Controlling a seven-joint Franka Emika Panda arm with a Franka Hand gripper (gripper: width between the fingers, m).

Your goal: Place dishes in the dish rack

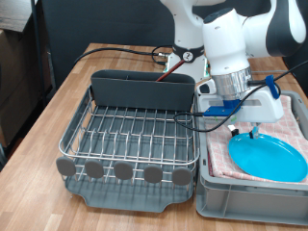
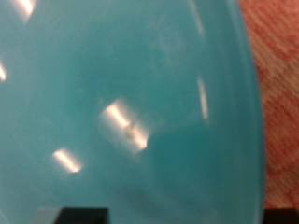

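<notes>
— Exterior view: where is the gripper (image 1: 252,128)?
— Low over the light-blue plate (image 1: 269,156) in the cloth-lined bin (image 1: 252,191), beside the dish rack (image 1: 135,135).
— Fingers apart?
— Possibly; I cannot tell.

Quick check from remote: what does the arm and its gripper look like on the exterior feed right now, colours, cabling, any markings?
The arm is glossy white with rounded segments and black joint sections. Its wrist ends in a ribbed silver-grey cylinder above the white gripper. A blue cable and black cables trail from the wrist area. A small white disc marks the rear black joint section. The wrist view shows only dark slivers of it.
</notes>
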